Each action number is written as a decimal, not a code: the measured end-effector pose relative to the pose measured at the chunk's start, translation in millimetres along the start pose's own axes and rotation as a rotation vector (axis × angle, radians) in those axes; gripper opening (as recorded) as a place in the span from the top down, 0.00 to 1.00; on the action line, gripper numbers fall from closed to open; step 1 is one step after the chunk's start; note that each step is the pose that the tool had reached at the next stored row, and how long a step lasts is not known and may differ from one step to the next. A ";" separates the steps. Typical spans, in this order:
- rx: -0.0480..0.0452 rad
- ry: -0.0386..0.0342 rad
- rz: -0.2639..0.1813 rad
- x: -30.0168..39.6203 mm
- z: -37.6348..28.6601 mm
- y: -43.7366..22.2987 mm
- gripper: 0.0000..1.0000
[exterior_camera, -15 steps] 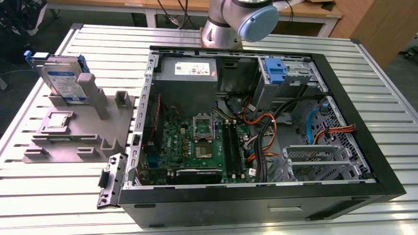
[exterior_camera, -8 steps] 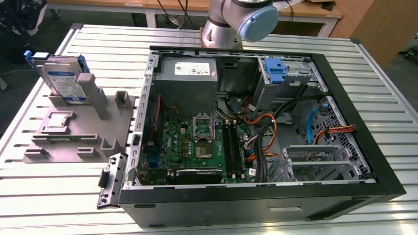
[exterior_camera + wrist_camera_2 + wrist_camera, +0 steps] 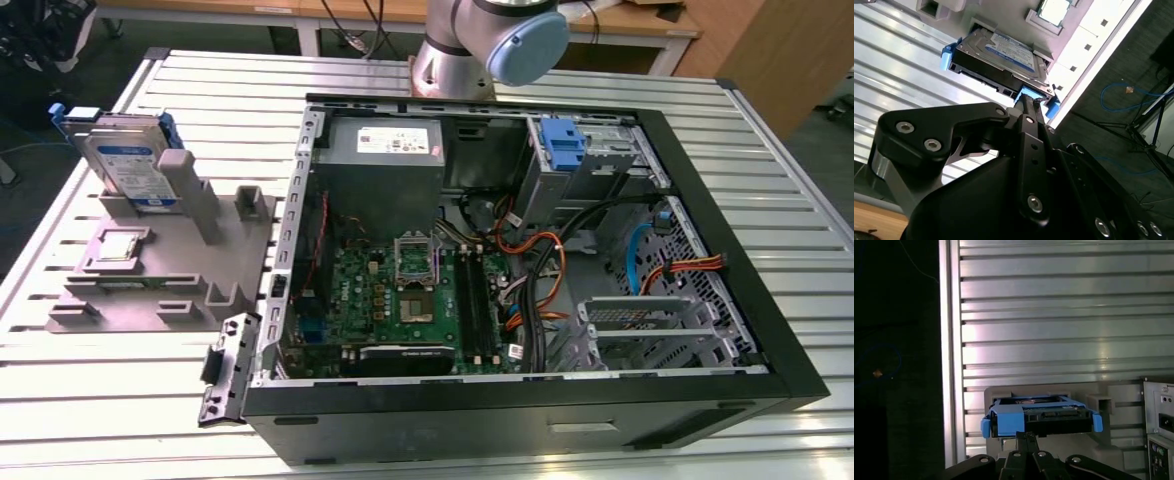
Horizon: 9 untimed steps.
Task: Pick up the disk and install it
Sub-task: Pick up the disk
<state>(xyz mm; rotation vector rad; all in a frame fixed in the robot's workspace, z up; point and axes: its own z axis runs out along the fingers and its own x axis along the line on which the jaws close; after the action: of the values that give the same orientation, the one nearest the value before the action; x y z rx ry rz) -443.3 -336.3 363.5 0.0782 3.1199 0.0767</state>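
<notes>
The disk (image 3: 128, 160) stands on edge in a grey holder (image 3: 154, 275) on the slatted table, at the exterior view's left, well apart from the open computer case (image 3: 534, 250). Its white-and-blue label and blue carrier rails show. In both wrist views the disk (image 3: 1001, 55) (image 3: 1041, 417) lies just beyond my gripper (image 3: 1027, 101) (image 3: 1027, 436). The black fingers are pressed together, shut on nothing. Their tips sit close to one blue rail end, and I cannot tell whether they touch it.
The case lies open with its motherboard (image 3: 400, 290), a grey power supply (image 3: 387, 140) and a blue bracket (image 3: 567, 150) in a bay at the back. The arm's base (image 3: 487, 40) stands behind the case. A square chip (image 3: 120, 245) rests in the holder.
</notes>
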 end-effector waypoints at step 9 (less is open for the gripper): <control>-0.0026 0.0071 -0.144 0.0 0.0 0.0 0.90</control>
<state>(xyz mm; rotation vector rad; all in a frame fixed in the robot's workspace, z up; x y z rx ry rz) -443.3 -336.3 363.5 -0.1464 3.1210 0.0787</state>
